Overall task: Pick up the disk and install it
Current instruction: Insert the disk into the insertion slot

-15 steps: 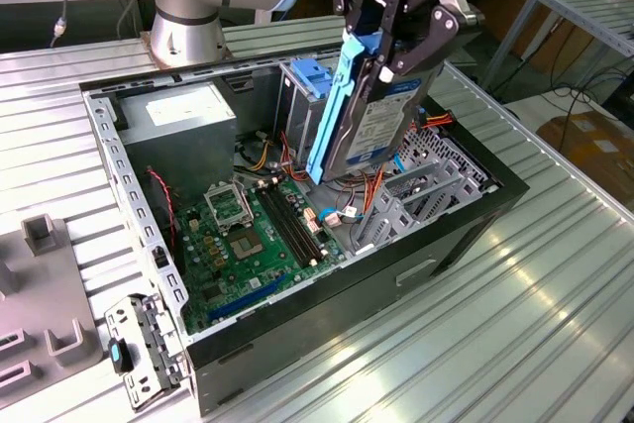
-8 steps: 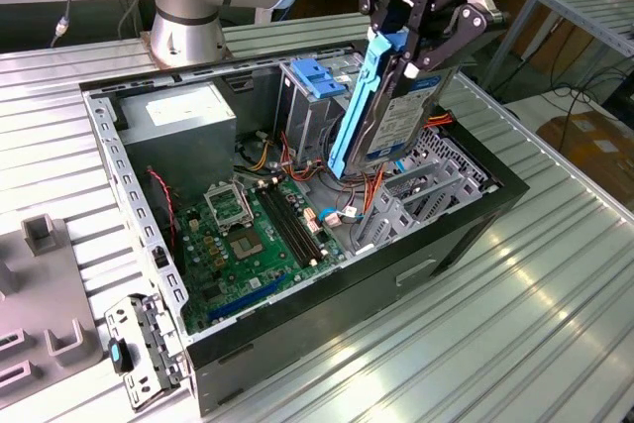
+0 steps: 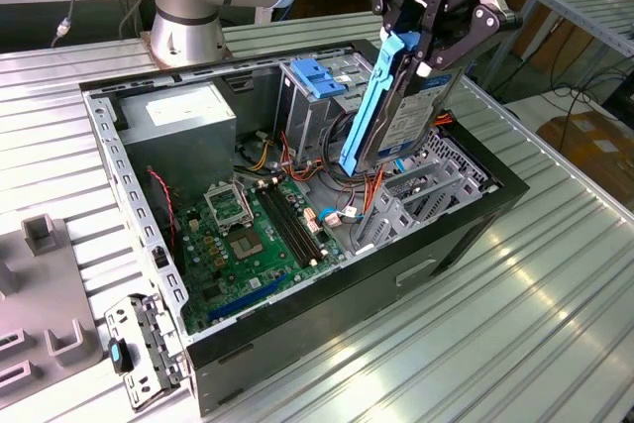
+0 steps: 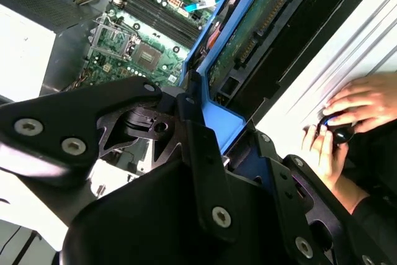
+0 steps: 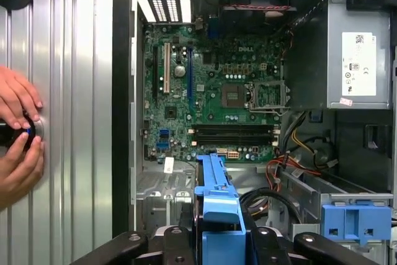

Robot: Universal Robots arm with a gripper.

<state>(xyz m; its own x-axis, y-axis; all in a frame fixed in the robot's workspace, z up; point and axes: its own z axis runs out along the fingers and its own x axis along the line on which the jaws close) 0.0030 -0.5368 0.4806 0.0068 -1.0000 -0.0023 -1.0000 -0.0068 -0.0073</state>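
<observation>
Currently the end effector (image 3: pixel 428 47) pinches the upper end of the disk (image 3: pixel 404 124), holding it over the open computer case (image 3: pixel 327 309). The disk hangs directly beneath it, long axis steeply tilted, lower edge dipping just inside the case near the case's drive cage (image 3: pixel 315 81); the case walls stand well apart.

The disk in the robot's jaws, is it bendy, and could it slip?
Probably stiff: the disk hangs tilted yet straight. Being a metal slab, it is likely heavy for its size. It might slip, since the jaws pinch only its top end.
</observation>
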